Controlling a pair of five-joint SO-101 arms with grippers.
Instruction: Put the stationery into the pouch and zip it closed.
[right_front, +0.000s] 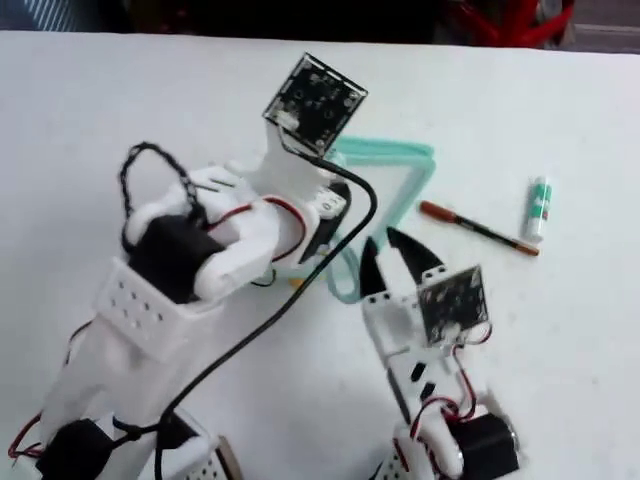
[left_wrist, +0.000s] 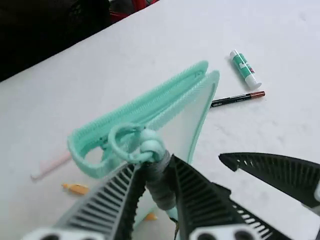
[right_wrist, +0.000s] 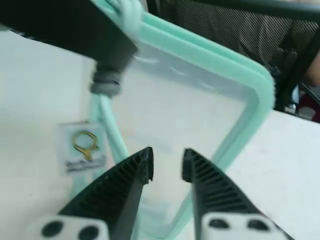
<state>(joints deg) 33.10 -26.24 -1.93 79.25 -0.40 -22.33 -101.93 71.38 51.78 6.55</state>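
left hand (left_wrist: 157, 167) clamps zip pull (left_wrist: 150, 147) of pouch (left_wrist: 150, 107) | right hand (right_wrist: 167, 157) narrowly open | pen (left_wrist: 237, 98), glue stick (left_wrist: 245, 69) outside

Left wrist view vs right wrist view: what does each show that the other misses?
Left wrist, not right: the glue stick lying on the table past the pouch, plus a pale pink stick and an orange scrap on its other side.
Right wrist, not left: the white label with a gold mark, beside the pouch's rim.
Both: the pouch, the left gripper shut on its grey zipper end, and the right gripper open close to it.
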